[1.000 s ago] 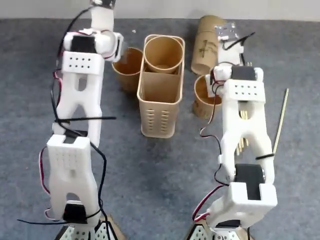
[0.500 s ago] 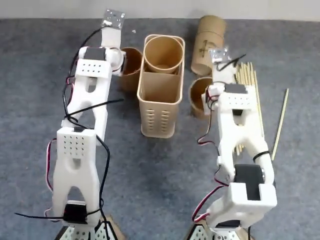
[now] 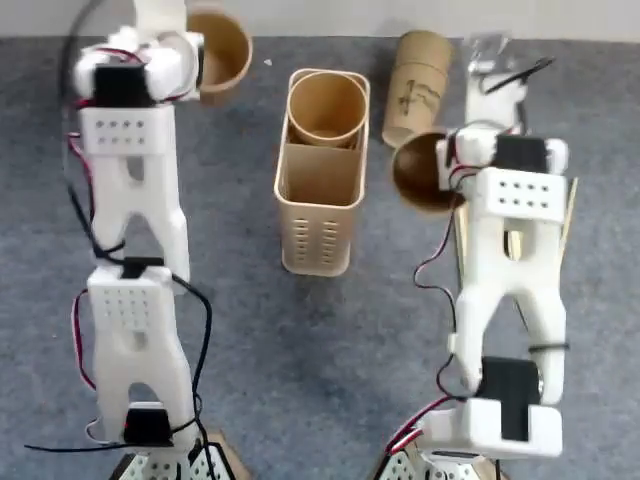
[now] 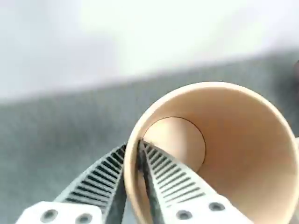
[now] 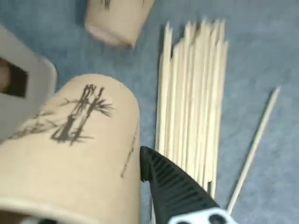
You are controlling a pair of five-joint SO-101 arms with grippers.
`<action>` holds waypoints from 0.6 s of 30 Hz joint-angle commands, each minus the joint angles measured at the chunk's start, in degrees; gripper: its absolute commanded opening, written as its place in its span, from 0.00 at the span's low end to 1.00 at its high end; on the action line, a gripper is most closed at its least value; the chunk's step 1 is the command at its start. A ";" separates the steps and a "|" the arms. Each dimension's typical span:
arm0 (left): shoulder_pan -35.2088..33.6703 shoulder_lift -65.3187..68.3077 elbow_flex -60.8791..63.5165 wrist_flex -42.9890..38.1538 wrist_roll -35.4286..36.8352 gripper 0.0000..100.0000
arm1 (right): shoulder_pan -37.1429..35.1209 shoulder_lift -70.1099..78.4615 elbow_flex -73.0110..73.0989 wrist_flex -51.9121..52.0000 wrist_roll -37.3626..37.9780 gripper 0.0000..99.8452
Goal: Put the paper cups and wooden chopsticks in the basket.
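Left cup (image 3: 222, 45): over table's far-left corner, wall pinched in clenched left gripper (image 4: 136, 154), basket (image 3: 318, 240) well apart. Right cup (image 3: 425, 172): wall clamped by right gripper (image 5: 138, 161), just beside basket's right side, so nearer arm. Chopsticks (image 5: 196, 93): 1 bundle on table (image 3: 300, 380), long axis near-to-far, below right arm.

Cup (image 3: 327, 105) in basket (image 3: 318, 245); chopsticks (image 5: 191, 102) rightward
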 commanded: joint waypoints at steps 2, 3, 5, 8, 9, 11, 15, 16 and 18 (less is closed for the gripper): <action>6.90 -13.49 -11.74 9.05 0.35 0.00 | 0.92 -6.46 -11.30 7.87 -0.53 0.01; 8.84 -15.08 -11.38 10.02 0.35 0.00 | 0.92 -7.08 -12.44 9.27 -0.53 0.01; 13.23 -17.80 -9.10 10.99 0.35 0.00 | 0.92 -8.04 -13.49 11.38 -0.53 0.01; 18.95 -19.38 -3.47 10.90 0.53 0.01 | 0.92 -8.92 -13.49 12.18 -0.26 0.01; 20.35 -19.47 -1.71 10.81 0.53 0.01 | 0.92 -8.92 -13.49 12.18 -0.18 0.01; 22.37 -19.30 1.98 10.73 0.53 0.01 | 0.92 -8.84 -13.49 12.09 -0.09 0.01; 22.55 -19.30 13.58 4.84 0.62 0.01 | 0.92 -8.57 -13.49 11.91 0.00 0.01; 22.46 -19.30 16.75 2.81 0.62 0.01 | 0.92 -8.48 -13.49 11.91 0.00 0.01; 21.58 -19.30 22.99 -1.41 0.62 0.01 | 0.84 -8.48 -13.49 11.91 0.00 0.01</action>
